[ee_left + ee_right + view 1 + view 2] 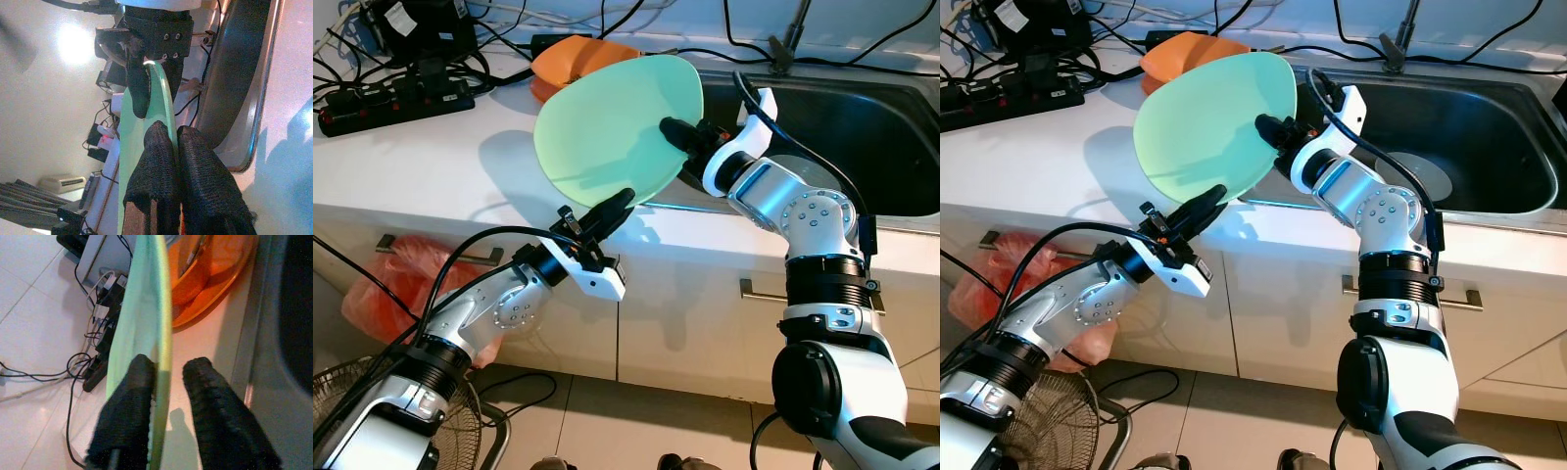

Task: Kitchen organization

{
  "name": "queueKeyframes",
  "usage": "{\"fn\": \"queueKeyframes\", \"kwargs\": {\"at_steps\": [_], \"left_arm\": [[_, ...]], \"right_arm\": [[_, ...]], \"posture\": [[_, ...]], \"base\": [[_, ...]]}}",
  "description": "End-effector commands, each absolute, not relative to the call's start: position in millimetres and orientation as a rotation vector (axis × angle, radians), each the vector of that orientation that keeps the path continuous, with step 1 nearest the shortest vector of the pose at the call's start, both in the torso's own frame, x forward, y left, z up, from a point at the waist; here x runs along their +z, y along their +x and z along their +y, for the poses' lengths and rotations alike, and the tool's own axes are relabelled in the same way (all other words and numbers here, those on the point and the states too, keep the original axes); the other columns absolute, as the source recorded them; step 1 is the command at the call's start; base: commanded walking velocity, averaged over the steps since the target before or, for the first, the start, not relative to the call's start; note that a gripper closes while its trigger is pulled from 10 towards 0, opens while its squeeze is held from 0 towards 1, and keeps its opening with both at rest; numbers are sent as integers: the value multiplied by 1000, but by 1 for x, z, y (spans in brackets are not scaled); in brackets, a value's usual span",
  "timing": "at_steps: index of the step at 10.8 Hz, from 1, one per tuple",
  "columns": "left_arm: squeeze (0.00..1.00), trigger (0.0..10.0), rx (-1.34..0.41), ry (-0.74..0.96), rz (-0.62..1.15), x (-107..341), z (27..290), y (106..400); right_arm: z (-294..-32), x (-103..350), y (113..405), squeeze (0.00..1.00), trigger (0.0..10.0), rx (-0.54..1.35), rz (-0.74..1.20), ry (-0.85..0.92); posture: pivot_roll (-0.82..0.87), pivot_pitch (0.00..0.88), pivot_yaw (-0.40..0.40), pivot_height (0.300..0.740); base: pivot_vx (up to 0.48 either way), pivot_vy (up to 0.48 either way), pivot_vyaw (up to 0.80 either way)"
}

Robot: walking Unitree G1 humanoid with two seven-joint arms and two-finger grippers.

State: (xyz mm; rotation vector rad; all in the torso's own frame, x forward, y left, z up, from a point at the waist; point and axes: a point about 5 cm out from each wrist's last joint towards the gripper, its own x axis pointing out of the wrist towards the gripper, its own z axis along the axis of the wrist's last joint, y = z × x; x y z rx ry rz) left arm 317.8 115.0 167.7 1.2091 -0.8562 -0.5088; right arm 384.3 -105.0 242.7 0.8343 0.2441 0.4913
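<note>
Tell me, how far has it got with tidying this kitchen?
Somewhere in the middle, I think. The green plate is lifted off the white counter and held tilted between both grippers: the left gripper pinches its lower edge, while the right gripper has its fingers around the edge nearer the sink. Still to sort: the orange dish sits on the counter behind the plate. Where the plate goes isn't shown.

We stand before a white tabletop (421,166) with a dark steel sink (862,127) sunk into its right side. A black power strip (396,103) and tangled cables (607,20) lie along the back. Below, we see white cabinet doors (685,323) with metal handles (764,291), a tiled floor (646,431), a fan (460,421) and an orange-red bag (386,284) at the left.
</note>
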Motion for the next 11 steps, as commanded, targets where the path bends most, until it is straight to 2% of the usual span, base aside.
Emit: {"fn": "queueKeyframes", "kwargs": {"at_steps": [1, 2, 3, 4, 5, 8, 10, 11], "left_arm": [[0, 0, -476, 1150, -966, 183, 107, 314], [310, 2000, -461, 1155, -969, 184, 106, 315], [1000, 4980, -461, 1153, -970, 185, 105, 316], [1000, 9176, -460, 1137, -977, 188, 103, 315], [1000, 10000, -446, 1098, -1014, 200, 96, 314], [1000, 10000, -427, 1029, -1061, 216, 85, 313], [1000, 10000, -432, 951, -1079, 226, 81, 307], [1000, 10000, -445, 902, -1079, 231, 78, 302]], "right_arm": [[-110, 235, 387, 0, 0, 427, 271, 834], [-110, 235, 387, 0, 0, 425, 271, 837], [-110, 235, 387, 0, 0, 425, 272, 841], [-109, 234, 387, 0, 0, 427, 274, 845], [-110, 233, 387, 0, 0, 426, 276, 848], [-116, 233, 390, 0, 0, 370, 245, 860], [-132, 236, 394, 0, 0, 273, 170, 867], [-149, 239, 399, 0, 0, 181, 102, 874]], "posture": [[92, 109, -13, 740], [92, 109, -12, 740], [91, 108, -11, 740], [90, 109, -10, 740], [91, 109, -12, 740], [88, 107, -13, 740], [90, 108, -12, 740], [99, 108, -12, 740]], "base": [[0, 0, 0], [0, 0, 0], [0, 0, 0], [0, 0, 0], [0, 0, 0], [0, 0, 0], [0, 0, 0], [0, 0, 0]]}}
